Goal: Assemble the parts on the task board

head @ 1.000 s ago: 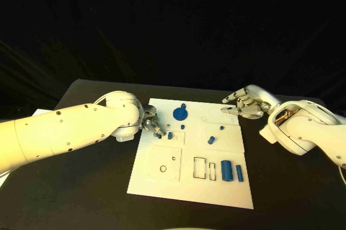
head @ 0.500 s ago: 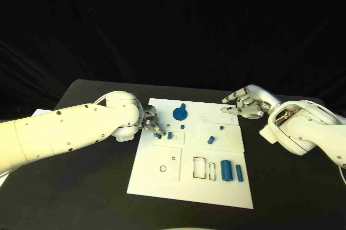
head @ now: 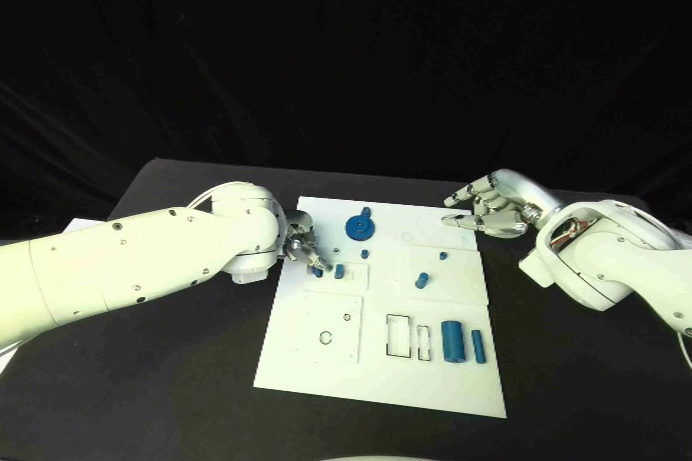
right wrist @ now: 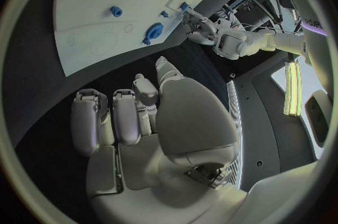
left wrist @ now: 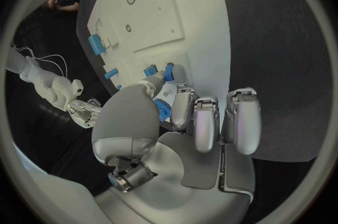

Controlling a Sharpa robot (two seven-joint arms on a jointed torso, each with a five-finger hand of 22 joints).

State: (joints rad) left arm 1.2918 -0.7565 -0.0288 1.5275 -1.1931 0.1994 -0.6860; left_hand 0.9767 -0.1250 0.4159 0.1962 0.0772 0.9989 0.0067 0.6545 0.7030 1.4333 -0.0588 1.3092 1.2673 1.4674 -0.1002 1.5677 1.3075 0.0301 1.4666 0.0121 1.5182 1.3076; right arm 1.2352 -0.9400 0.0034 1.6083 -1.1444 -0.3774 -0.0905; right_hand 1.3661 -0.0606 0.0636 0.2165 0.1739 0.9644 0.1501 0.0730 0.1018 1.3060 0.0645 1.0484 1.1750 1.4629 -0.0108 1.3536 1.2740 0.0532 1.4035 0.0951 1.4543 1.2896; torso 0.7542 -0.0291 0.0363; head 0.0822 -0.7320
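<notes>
The white task board [head: 378, 366] lies mid-table. My left hand [head: 302, 248] is at the board's left edge, where its thumb and a finger pinch a small blue peg [head: 317, 272] [left wrist: 169, 71] low over the board. A second small blue part [head: 339, 272] [left wrist: 151, 71] stands just beside it. My right hand [head: 485, 212] hovers over the board's far right corner with its fingers loosely bent and nothing in them. A round blue part [head: 361, 224] [right wrist: 152, 31] lies near the far edge.
Other blue parts sit on the board: a small peg [head: 366, 252], a block [head: 421, 279], a tiny piece [head: 443, 252] and two lying cylinders [head: 453, 341] near the right edge. Empty cut-outs [head: 398, 338] lie in the near half. A pale sheet [head: 80, 225] lies at the table's left edge.
</notes>
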